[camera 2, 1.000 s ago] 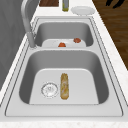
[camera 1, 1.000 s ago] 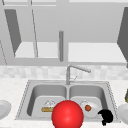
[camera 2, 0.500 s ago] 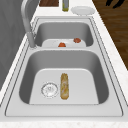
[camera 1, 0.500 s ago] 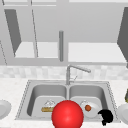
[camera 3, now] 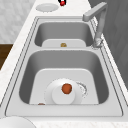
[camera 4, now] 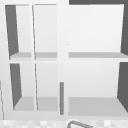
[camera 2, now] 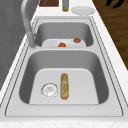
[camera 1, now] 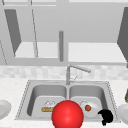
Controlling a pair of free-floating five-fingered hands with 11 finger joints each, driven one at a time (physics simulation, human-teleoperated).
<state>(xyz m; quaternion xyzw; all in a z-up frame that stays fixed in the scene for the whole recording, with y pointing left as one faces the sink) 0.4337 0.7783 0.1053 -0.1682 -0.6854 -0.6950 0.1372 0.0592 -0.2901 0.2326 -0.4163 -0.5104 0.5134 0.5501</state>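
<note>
In the front view, a large red ball (camera 1: 67, 114) is seen low in the middle, in front of the sink (camera 1: 67, 83). The right hand (camera 1: 106, 117) is seen at the sink's front right corner, between the plate (camera 1: 93, 113) in the right basin and a second plate (camera 1: 123, 112) on the table (camera 1: 12, 87). It cannot be told whether this hand is open or closed. A round orange thing (camera 1: 87, 107) lies on the basin plate, and a loaf (camera 1: 47, 109) lies in the left basin.

In the left side view, the loaf (camera 2: 64, 86) is found beside the drain (camera 2: 49, 89) in the near basin. The right hand (camera 2: 113, 2) is cut by the top edge, out over the dark floor (camera 2: 112, 30), well apart from the sink. A bottle (camera 2: 65, 5) stands just beside the table plate (camera 2: 83, 10).

In the right side view, the orange thing (camera 3: 66, 88) rests on the basin plate (camera 3: 56, 97). At the top edge, beyond a far plate (camera 3: 47, 7), the left hand (camera 3: 61, 1) is glimpsed with a red spot (camera 3: 62, 3) against it. Its state cannot be told.

In the upper view, an open wall cabinet (camera 4: 62, 57) is shown.
</note>
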